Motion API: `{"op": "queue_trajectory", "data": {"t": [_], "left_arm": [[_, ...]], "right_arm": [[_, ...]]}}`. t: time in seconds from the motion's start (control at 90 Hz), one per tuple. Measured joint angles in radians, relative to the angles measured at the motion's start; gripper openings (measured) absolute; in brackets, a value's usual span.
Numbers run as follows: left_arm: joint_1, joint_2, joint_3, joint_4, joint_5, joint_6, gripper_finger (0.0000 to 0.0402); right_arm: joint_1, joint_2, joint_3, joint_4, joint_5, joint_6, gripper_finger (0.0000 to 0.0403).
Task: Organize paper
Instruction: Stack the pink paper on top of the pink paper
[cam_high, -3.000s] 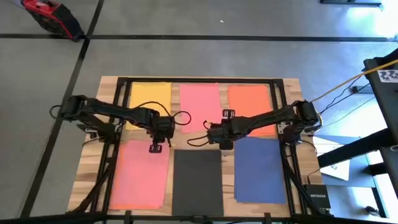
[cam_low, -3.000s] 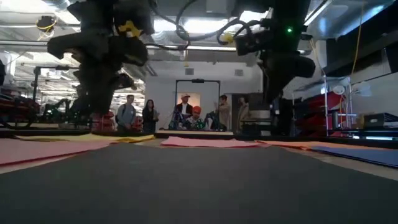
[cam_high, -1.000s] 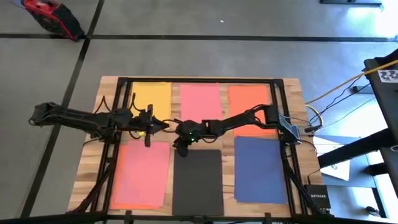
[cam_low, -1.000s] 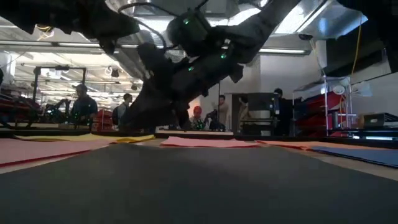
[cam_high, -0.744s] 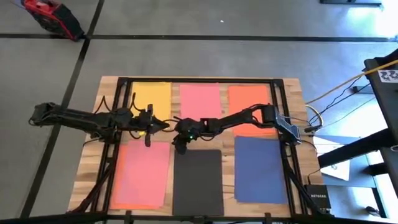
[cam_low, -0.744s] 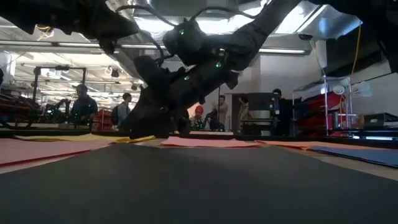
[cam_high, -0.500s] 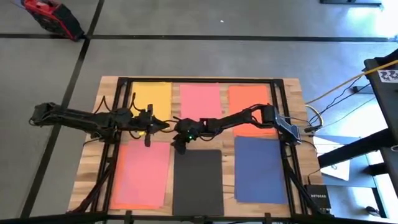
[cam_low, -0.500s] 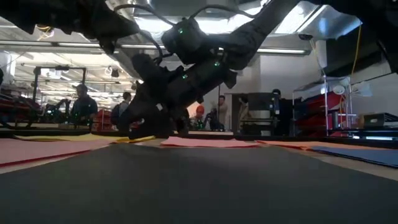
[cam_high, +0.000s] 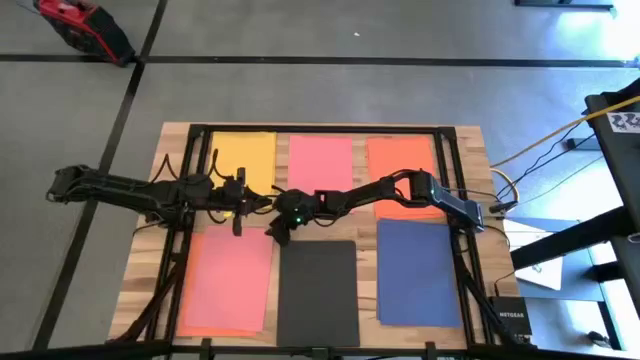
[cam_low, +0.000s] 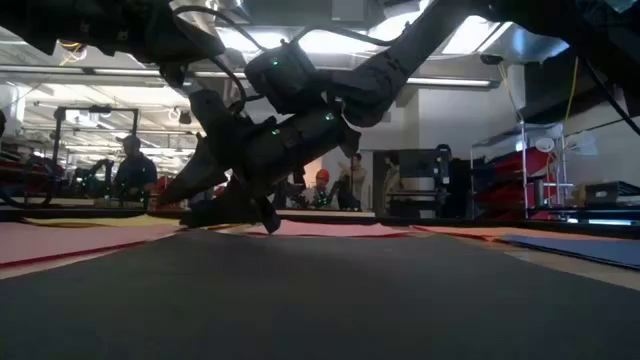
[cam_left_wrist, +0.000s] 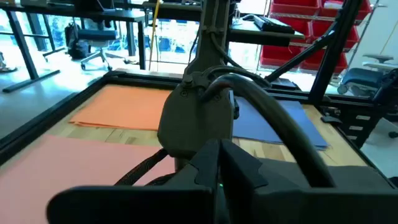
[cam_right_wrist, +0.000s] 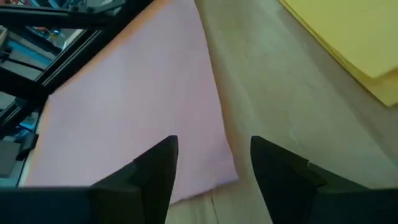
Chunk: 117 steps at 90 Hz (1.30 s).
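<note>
Six paper sheets lay in 2 rows on the table (cam_high: 465, 140); both arms reached to the middle.

Right gripper (cam_high: 272, 232) sat fingers apart over the near-left pink sheet's (cam_high: 228, 280) corner, gripping nothing. Left gripper (cam_high: 262, 200): near yellow sheet (cam_high: 243, 156), prob. hidden, fingers can't tell.

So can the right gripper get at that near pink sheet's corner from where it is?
Probably yes. The right gripper is open, its fingers astride the pink sheet corner, with nothing between. The left gripper sits beside it, off the sheet.

Possibly "NETGEAR" on the small dark box (cam_high: 510, 318) beside the table's corner, barely legible.
</note>
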Motion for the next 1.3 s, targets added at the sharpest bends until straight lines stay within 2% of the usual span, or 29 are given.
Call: {"op": "queue_trajectory", "data": {"t": [0.233,0.511,0.611,0.8,0.911,1.022,1.3], "left_arm": [[0.0,0.0,0.001,-0.006,0.0,0.0,0.0],[0.0,0.001,0.001,-0.006,0.0,0.0,0.0],[0.0,0.001,0.001,-0.006,0.0,0.0,0.0],[0.0,0.001,0.001,-0.006,0.0,0.0,0.0],[0.0,0.001,0.0,-0.013,0.0,0.0,0.0],[0.0,0.001,0.001,-0.028,0.0,-0.004,0.0],[0.0,0.001,0.0,-0.029,0.0,-0.005,0.0]], "right_arm": [[0.001,-0.002,0.006,-0.109,0.005,0.003,0.0193],[0.001,-0.002,0.005,-0.129,-0.013,0.028,0.0187],[0.001,-0.002,0.004,-0.146,0.001,0.03,0.0156],[0.002,-0.002,0.002,-0.153,0.005,0.001,0.0063],[0.002,-0.002,0.002,-0.153,0.013,0.008,0.0038],[0.002,-0.002,0.002,-0.153,0.013,0.008,0.0046],[0.001,-0.002,-0.001,-0.142,0.005,0.015,0.0125]]}}
